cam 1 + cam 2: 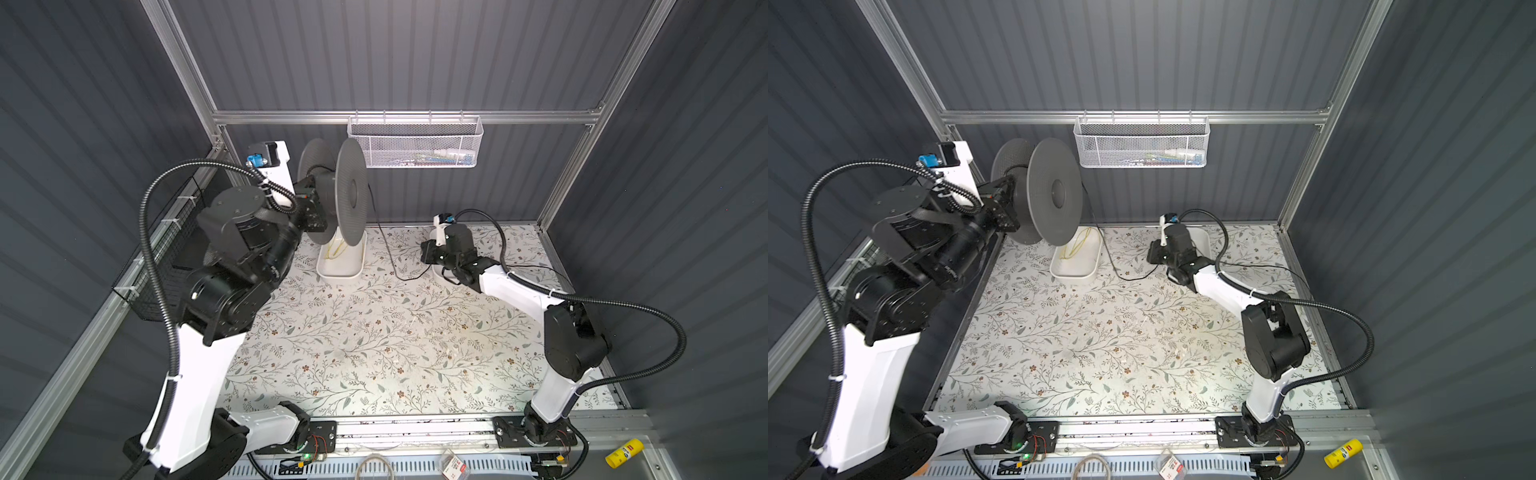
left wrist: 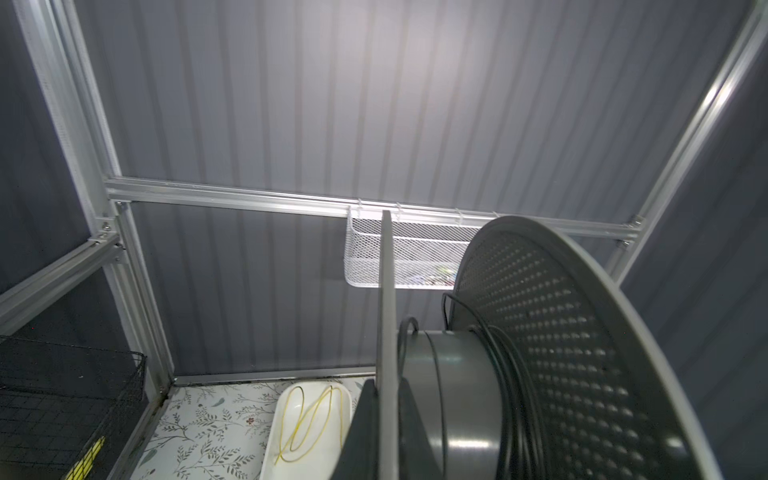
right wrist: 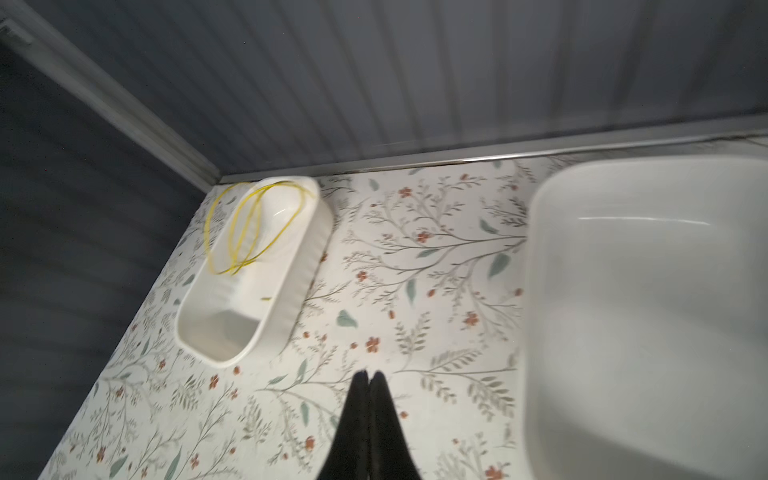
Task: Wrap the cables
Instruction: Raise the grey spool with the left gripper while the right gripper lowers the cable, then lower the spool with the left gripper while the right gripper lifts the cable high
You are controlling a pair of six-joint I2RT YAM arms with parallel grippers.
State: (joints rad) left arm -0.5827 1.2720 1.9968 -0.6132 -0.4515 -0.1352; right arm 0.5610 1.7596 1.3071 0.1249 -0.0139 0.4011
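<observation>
Cable (image 1: 387, 249) wound on reel (image 1: 351, 195); free length drops to the rear edge of the desk (image 1: 374, 332), then runs rightward. Left tool (image 2: 386, 432) clamps reel flange; right tool (image 3: 369, 376) tips pressed together.

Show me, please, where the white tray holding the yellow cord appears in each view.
Top view: white tray at the back, just below the grey spool.
Top view: tray again below the spool, left of centre.
Left wrist: tray beside the spool's near flange.
Right wrist: tray beyond the shut right fingers, by the frame corner.
Shared landmark: the floral table cover.
</observation>
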